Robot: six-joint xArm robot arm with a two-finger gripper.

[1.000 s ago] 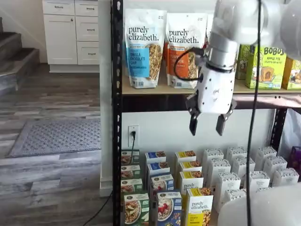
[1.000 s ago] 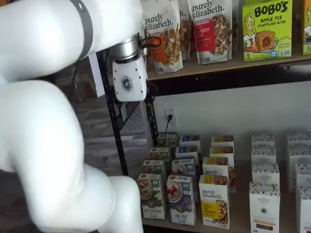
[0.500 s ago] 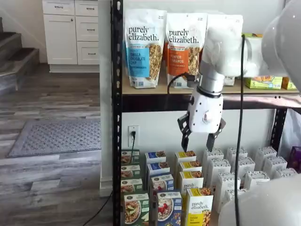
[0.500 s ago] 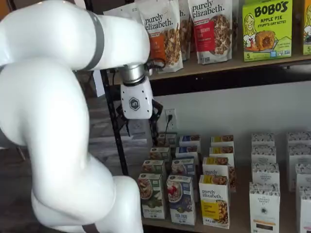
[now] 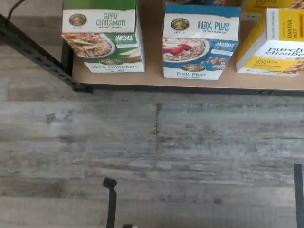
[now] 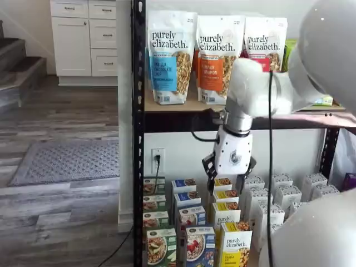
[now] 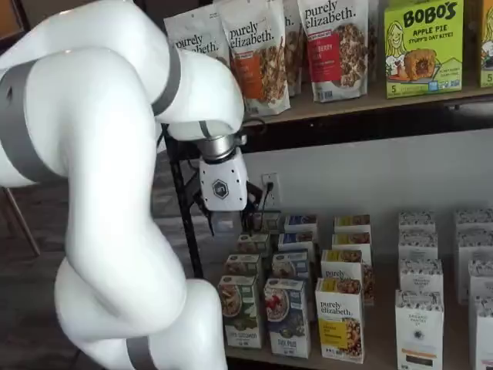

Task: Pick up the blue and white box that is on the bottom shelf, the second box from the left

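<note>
The blue and white box (image 5: 200, 40), marked "Flax Plus", stands upright at the front edge of the bottom shelf (image 5: 152, 79), between a green-fronted box and a yellow box. It shows in both shelf views (image 6: 199, 245) (image 7: 286, 316) as the front box of its row. My gripper (image 6: 231, 177) hangs in front of the shelf, lower than the upper board and well above the blue and white box. Its two black fingers stand apart with nothing between them. It also shows in a shelf view (image 7: 225, 227).
A green apple cinnamon box (image 5: 102, 40) and a yellow purely elizabeth box (image 5: 273, 40) flank the blue one. A black steel post (image 6: 138, 133) stands at the left. Granola bags (image 6: 171, 55) sit on the upper board. White boxes (image 7: 420, 327) fill the right. Wood floor (image 5: 152, 152) lies in front.
My gripper has come down from the level of the upper board to below it, still in front of the shelf, and shifted a little to the left. The boxes have not moved.
</note>
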